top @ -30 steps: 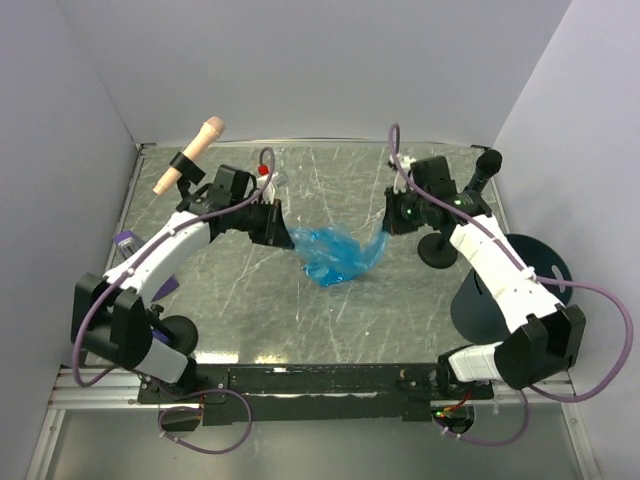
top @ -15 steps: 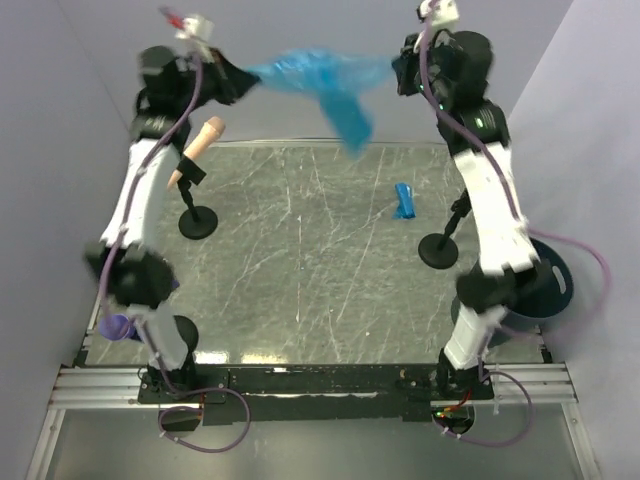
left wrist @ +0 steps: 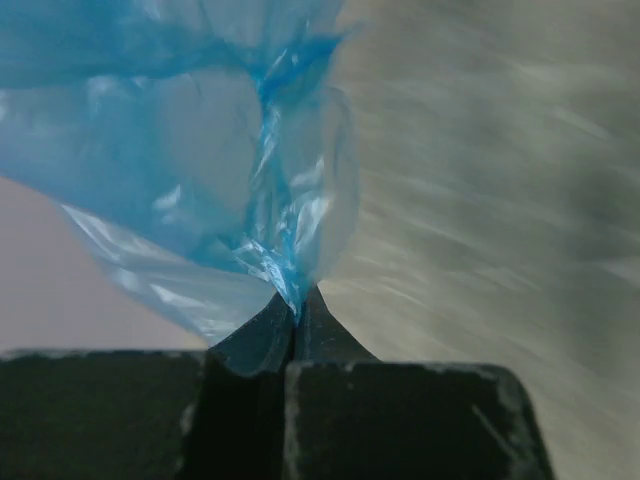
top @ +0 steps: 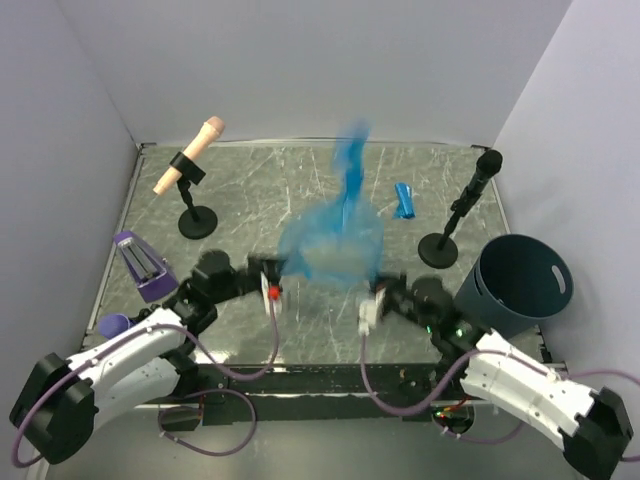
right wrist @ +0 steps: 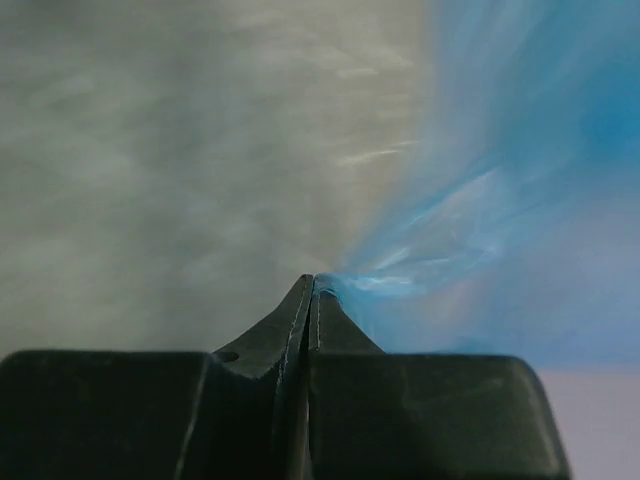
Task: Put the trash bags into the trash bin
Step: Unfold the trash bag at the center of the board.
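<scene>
A thin blue trash bag (top: 335,240) billows open above the middle of the table, its tail flung up toward the back. My left gripper (top: 274,272) is shut on the bag's left edge and my right gripper (top: 383,288) is shut on its right edge. In the left wrist view the film (left wrist: 200,150) is pinched at the left gripper's (left wrist: 297,305) tips. The right wrist view shows blurred film (right wrist: 520,200) leaving the right gripper's (right wrist: 313,283) closed tips. A small blue roll (top: 403,200) lies at the back right. The dark teal trash bin (top: 520,285) stands at the right, apart from the bag.
A tan-headed microphone (top: 190,160) leans on a black stand base (top: 197,222) at the back left. A black microphone stand (top: 460,215) rises just left of the bin. A purple wire-frame object (top: 140,265) and a small purple item (top: 112,323) sit at the left edge.
Both arms have swung from high at the back wall down to low near the front. The bag came with them and ballooned open. The bin now shows in full.
</scene>
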You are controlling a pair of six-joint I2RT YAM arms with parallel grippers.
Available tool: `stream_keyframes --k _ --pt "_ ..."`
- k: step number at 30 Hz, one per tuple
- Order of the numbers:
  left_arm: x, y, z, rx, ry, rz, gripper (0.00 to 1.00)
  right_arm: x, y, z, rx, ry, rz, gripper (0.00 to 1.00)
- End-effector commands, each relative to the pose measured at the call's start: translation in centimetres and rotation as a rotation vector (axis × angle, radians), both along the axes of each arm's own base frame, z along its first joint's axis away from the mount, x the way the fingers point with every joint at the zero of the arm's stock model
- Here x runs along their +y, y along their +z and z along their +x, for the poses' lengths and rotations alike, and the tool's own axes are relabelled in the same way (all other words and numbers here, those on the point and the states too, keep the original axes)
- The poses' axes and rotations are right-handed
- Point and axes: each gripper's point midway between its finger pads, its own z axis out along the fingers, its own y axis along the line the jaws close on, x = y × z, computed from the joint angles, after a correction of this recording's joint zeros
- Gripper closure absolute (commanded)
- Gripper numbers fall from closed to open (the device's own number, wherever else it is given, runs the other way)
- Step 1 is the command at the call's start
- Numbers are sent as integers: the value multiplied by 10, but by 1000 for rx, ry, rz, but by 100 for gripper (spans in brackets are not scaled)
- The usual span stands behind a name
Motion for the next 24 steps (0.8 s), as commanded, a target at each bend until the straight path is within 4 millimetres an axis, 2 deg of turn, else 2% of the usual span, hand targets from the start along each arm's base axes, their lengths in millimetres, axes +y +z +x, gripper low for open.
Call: stream_keyframes --k 1,5,7,8,9,11,13,15,17,19,21,22,23,24 --pt "-15 58 -41 -220 -201 76 99 8 83 -57 -207 210 98 100" --pt "-21 82 -45 23 -152 -18 99 9 124 -49 -101 136 208 100" --pt "-23 91 -50 171 -136 -55 99 9 151 -41 -15 77 313 100" --pt "-24 92 -50 279 -114 -72 99 12 147 -33 69 25 345 100" --pt "-26 96 -48 390 -85 -91 99 12 161 -25 115 -27 399 100" --pt "-28 101 -41 613 3 -133 99 7 167 -7 195 -143 493 100" --pt "-29 104 -31 764 83 -193 99 5 172 6 274 -206 538 100" --pt "-25 104 -26 860 137 -269 99 0 161 21 386 -302 532 100" --pt "-22 92 -14 924 213 -317 99 -8 148 43 458 -405 529 100" --pt "-12 75 13 943 326 -321 99 -17 134 72 455 -484 507 100" --pt "4 67 55 957 456 -351 99 -26 132 105 406 -522 489 100" --pt "12 73 82 953 521 -392 100 -33 142 124 353 -542 490 100" --pt "24 90 113 925 588 -448 99 -35 152 143 308 -559 487 100" --pt "36 111 140 892 642 -508 99 -37 175 162 247 -566 502 100"
